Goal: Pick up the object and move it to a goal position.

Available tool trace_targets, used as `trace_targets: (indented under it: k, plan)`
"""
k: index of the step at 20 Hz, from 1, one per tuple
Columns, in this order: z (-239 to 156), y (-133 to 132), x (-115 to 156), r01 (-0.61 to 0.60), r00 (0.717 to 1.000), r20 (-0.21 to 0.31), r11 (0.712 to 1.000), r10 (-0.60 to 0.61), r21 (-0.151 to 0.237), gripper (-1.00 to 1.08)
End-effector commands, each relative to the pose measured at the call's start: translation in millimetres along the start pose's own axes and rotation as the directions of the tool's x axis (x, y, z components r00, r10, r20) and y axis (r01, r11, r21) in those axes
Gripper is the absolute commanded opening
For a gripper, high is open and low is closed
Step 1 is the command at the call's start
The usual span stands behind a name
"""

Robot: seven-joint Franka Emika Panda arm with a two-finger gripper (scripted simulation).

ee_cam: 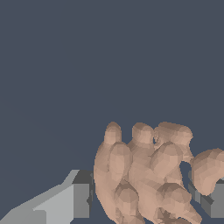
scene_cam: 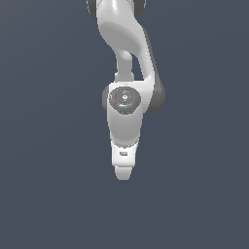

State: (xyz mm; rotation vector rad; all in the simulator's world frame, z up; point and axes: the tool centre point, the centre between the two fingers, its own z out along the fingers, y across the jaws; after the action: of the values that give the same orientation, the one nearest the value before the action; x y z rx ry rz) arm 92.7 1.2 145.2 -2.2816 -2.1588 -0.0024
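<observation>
In the wrist view the object (ee_cam: 144,175), a bumpy pinkish-beige lump, fills the space between my gripper's (ee_cam: 146,199) two grey fingers. One finger (ee_cam: 70,201) presses against one flank of the lump, and the other finger (ee_cam: 214,203) sits against a lobe on the opposite flank. The gripper is shut on the object. In the exterior view the white arm hangs straight down with the gripper (scene_cam: 123,171) at its lower end. From there the hand's own body hides the fingers and the object.
A plain dark blue-grey surface (scene_cam: 44,194) lies all around the arm in both views. No other objects, walls or edges show.
</observation>
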Motion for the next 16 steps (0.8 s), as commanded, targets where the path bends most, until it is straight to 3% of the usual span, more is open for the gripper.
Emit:
trace_targets:
  k: [1, 16]
  plan:
    - [-9, 11, 6, 0.0, 1.0, 0.0, 1.0, 0.0, 0.0, -1.0]
    - [-38, 47, 23, 0.0, 1.0, 0.001, 1.0, 0.0, 0.001, -1.0]
